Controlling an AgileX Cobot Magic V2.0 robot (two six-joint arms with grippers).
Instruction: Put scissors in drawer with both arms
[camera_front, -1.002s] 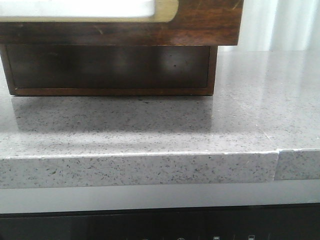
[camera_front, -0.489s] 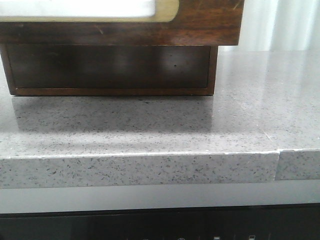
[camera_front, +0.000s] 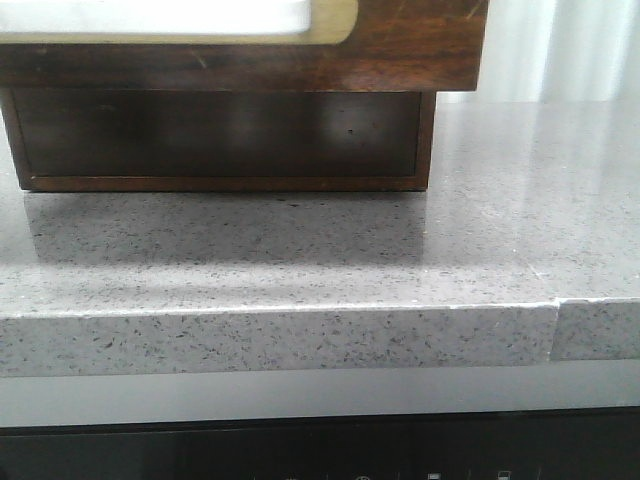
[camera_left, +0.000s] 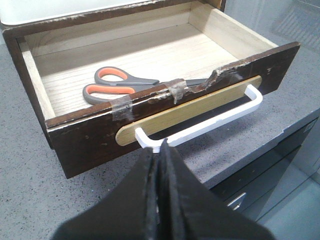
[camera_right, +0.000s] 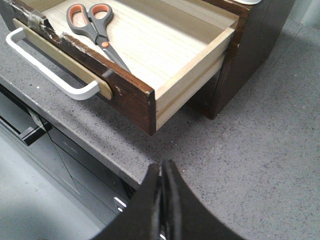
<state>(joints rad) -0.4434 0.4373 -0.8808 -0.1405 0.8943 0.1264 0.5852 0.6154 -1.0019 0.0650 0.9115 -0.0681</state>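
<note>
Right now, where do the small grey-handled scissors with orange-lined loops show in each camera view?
Front view: not in it; only the drawer's underside shows.
Left wrist view: scissors lie inside the open wooden drawer, near its front wall.
Right wrist view: scissors on the drawer floor, behind the front wall.
Shared landmark in both wrist views: the white bar handle.

A grey speckled stone worktop (camera_front: 300, 260) fills the scene, with a seam cutting through its front edge near the right corner. Below that edge sits a dark appliance panel (camera_front: 320, 445) with small pale symbols. Pale vertical curtains (camera_front: 560, 45) hang behind the worktop's far right side.
</note>
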